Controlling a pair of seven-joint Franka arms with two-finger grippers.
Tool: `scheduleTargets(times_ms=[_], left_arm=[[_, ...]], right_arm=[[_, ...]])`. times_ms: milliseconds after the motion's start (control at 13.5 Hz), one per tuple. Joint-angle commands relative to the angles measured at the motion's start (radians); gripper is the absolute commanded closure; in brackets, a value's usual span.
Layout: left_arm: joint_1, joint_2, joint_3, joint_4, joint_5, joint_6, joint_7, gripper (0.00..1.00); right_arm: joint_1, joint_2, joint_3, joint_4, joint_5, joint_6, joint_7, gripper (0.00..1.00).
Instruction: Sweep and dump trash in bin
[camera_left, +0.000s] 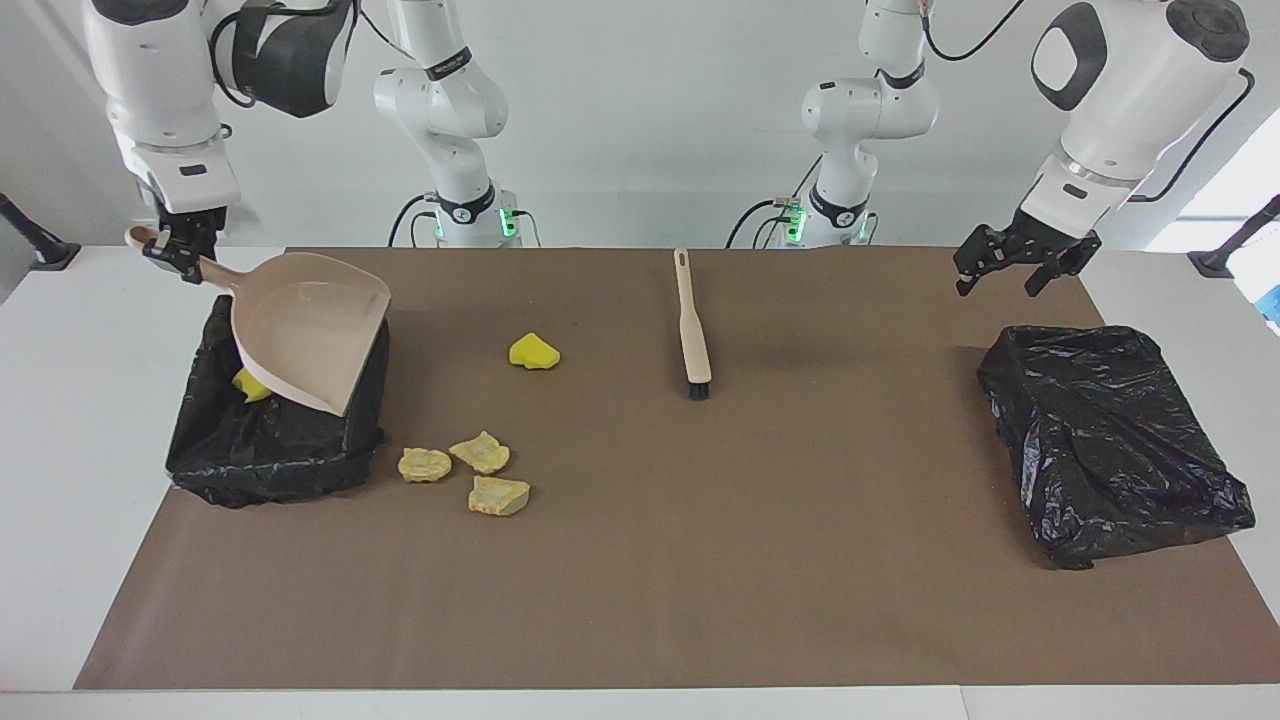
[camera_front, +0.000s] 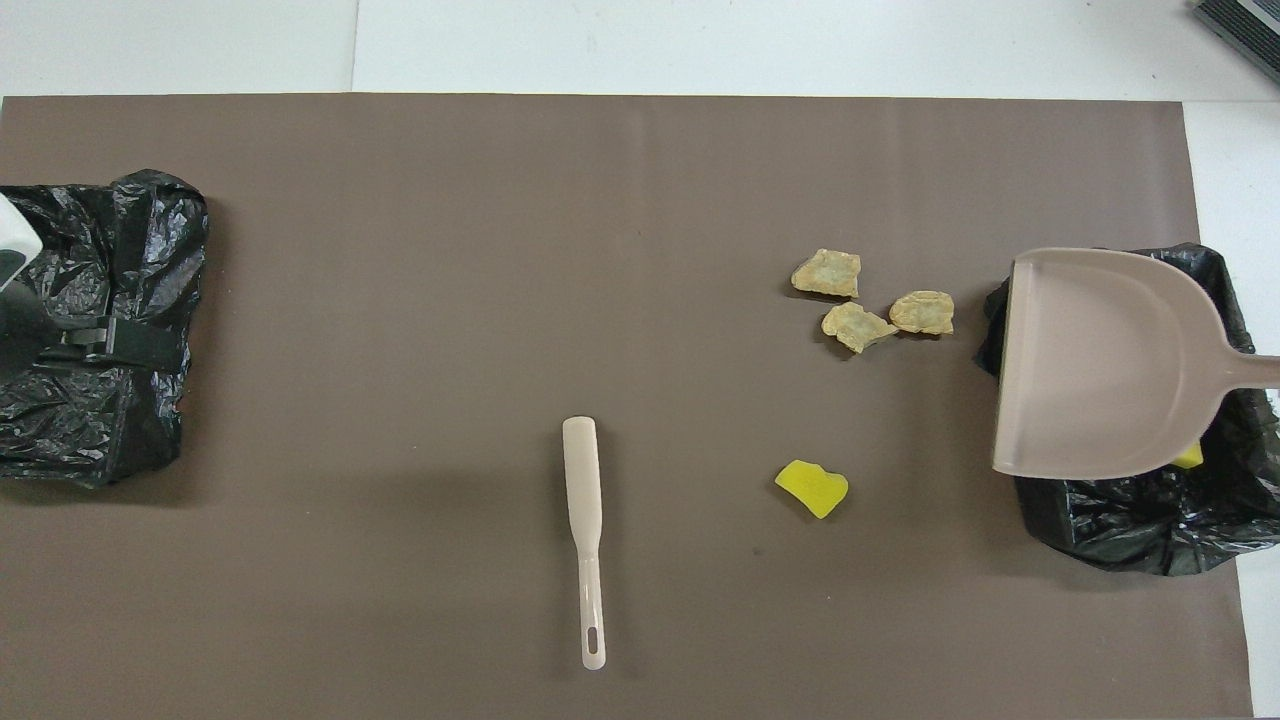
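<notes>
Facing view: at the upper left of the frame the right end effector is clamped on the handle of the pan, which hangs tilted, mouth down, over the bin. Under the pan's lip one yellow wedge shows inside the bin; the rest of the bin's contents are hidden by the pan. The other trash lies on the mat: a loose wedge left of centre, and three tan lumps in a tight cluster just beside the bin's lower right corner. The brush lies alone at upper centre. At the upper right the left end effector waits with fingers spread and empty, above a closed black bag.

Overhead view: the pan covers most of the bin at the right edge, with a sliver of yellow at its lower corner. The lumps sit just left of the pan and the loose wedge lower down, with the brush at lower centre. The left end effector shows at the left edge, over the bag.

The wedges look soft, light and likely to bounce or roll; the lumps look stiff, flat and light. Both would probably skid easily, so short brush strokes into a pan pressed flat to the mat suit better than pinching. The brush is best taken at its bare handle, away from the bristles
</notes>
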Motion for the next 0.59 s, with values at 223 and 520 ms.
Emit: scheduleTargets(times_ms=[223,520], left_arm=[[-0.006,-0.007,-0.013,0.083,0.016,-0.099,-0.008,0.00],[-0.004,-0.012,-0.013,0.120,0.011,-0.170,-0.022,0.00]], right_arm=[[0.155,0.089,0.002,-0.026,0.183,0.040,0.576,1.00],[0.292,0.192,0.002,-0.020,0.251,0.175,1.039,1.00]])
